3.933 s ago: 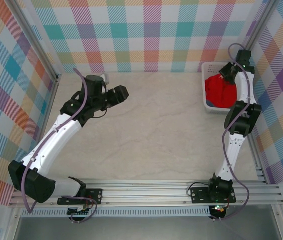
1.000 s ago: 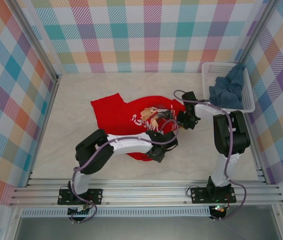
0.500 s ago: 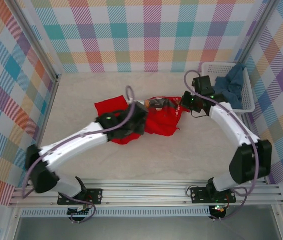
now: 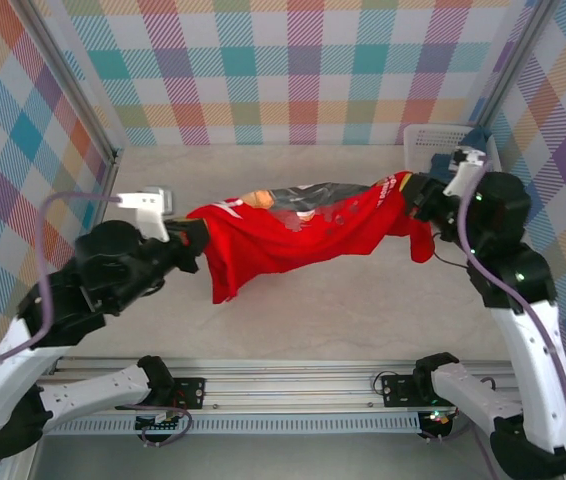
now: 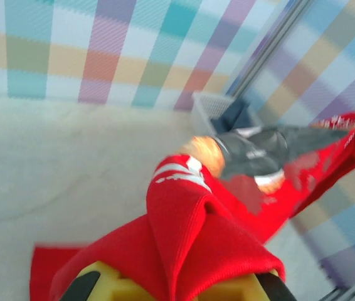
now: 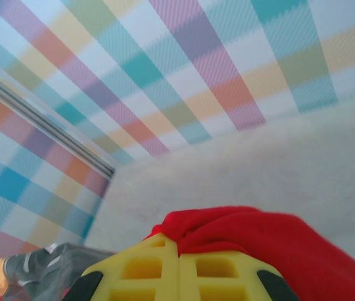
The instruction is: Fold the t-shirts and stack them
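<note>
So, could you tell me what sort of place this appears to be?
Probably a robot test booth rather than a home: pastel plaid wall panels in a metal frame, a beige tabletop, and an aluminium mounting rail along the near edge.

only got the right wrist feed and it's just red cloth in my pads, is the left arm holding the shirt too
Observer: yes, the left gripper is shut on the other end of the red t-shirt, which stretches from it across to the right gripper.
Operator: is it lying on the table or up
Observer: it looks lifted, print facing up, with one corner hanging down near the left gripper.
Operator: where's the other shirt
Observer: the blue-grey t-shirt sits in the white basket at the far right corner.
</note>
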{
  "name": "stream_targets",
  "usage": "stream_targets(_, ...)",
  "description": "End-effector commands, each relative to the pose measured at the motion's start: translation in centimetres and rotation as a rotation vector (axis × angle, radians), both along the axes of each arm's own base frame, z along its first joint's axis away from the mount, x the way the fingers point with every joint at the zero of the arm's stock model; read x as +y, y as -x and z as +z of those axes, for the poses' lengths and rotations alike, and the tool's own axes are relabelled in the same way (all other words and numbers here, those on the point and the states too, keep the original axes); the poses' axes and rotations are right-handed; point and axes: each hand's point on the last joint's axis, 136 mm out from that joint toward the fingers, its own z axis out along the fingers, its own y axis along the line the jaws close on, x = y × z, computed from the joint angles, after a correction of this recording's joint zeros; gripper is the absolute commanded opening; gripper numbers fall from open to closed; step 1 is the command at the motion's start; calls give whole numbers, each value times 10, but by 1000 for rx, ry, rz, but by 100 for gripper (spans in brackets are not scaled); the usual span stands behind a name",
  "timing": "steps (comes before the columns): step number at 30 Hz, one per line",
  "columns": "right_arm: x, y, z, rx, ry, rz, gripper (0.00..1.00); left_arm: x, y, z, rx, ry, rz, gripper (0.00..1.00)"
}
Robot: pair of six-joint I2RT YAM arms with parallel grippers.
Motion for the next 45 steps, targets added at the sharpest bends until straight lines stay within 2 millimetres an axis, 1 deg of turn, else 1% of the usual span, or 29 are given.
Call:
stream_targets(1, 1, 3, 33, -63, -24, 9, 0, -3, -12, 37, -54, 40, 47, 0)
stream_targets(3, 5, -12, 37, -51, -41, 3, 0, 1, -32, 47, -62, 5, 151, 0)
stream_targets(4, 8, -23, 36, -41, -47, -1, 0, 5, -48, 47, -51, -22, 222, 0)
stream_targets(5, 10, -38, 31, -20, -44, -9, 0, 9, -66, 39, -12, -47, 285, 0)
stream_targets(6, 12, -56, 22, 19, -39, -32, 0, 18, -90, 26, 63, -47, 356, 0)
stream_targets(8, 17, -95, -4, 106, -26, -64, 0, 33, -137, -14, 241, 7, 438, 0)
stream_targets(9, 20, -116, -21, 162, -18, -77, 0, 38, -165, -40, 336, 46, 457, 0)
stream_targets(10, 25, -136, -41, 226, -19, -84, 0, 42, -193, -64, 407, 82, 461, 0)
stream_targets(12, 43, -172, -84, 360, -42, -42, 0, 58, -242, -104, 497, 88, 501, 0)
stream_targets(13, 51, -188, -114, 480, -65, -30, 6, 67, -266, -126, 542, 66, 513, 0)
stream_targets(14, 57, -197, -143, 600, -78, -28, 18, 76, -286, -144, 591, 56, 526, 4)
stream_targets(15, 65, -204, -169, 704, -91, -9, 32, 82, -306, -163, 638, 44, 525, 24)
stream_targets(16, 69, -209, -193, 777, -81, -9, 39, 84, -323, -179, 675, 34, 515, 38)
stream_targets(17, 70, -211, -208, 815, -69, -17, 42, 87, -332, -188, 708, 26, 522, 43)
stream_targets(18, 69, -212, -221, 832, -57, -26, 44, 87, -339, -191, 714, -7, 520, 48)
stream_targets(19, 67, -213, -226, 820, -47, -34, 47, 87, -340, -189, 711, -41, 521, 51)
stream_targets(20, 64, -212, -229, 806, -38, -40, 48, 85, -338, -185, 703, -62, 518, 51)
stream_targets(21, 62, -209, -231, 796, -26, -42, 49, 83, -330, -183, 703, -88, 513, 52)
stream_targets(22, 60, -203, -235, 797, -11, -40, 50, 81, -316, -183, 711, -120, 519, 52)
stream_targets(23, 58, -197, -239, 806, 3, -36, 50, 81, -299, -192, 741, -150, 532, 52)
stream_targets(25, 53, -178, -253, 839, 35, -29, 49, 83, -251, -215, 829, -178, 554, 51)
stream_targets(26, 50, -169, -259, 849, 45, -27, 49, 82, -230, -222, 859, -181, 560, 51)
stream_targets(28, 43, -146, -275, 876, 77, -33, 47, 83, -172, -252, 961, -211, 576, 50)
stream_targets(31, 29, -114, -295, 901, 132, -56, 45, 91, -96, -299, 1108, -221, 595, 50)
stream_targets(34, 19, -89, -311, 927, 169, -71, 44, 88, -49, -337, 1232, -181, 560, 50)
stream_targets(36, 15, -78, -320, 943, 186, -68, 45, 85, -30, -356, 1303, -171, 543, 51)
stream_targets(38, 12, -70, -324, 953, 200, -67, 44, 89, -21, -367, 1323, -192, 551, 51)
stream_targets(41, 12, -64, -326, 954, 208, -51, 44, 88, -21, -382, 1327, -160, 544, 51)
stream_targets(45, 12, -59, -326, 960, 204, -42, 43, 85, -17, -404, 1377, -153, 536, 48)
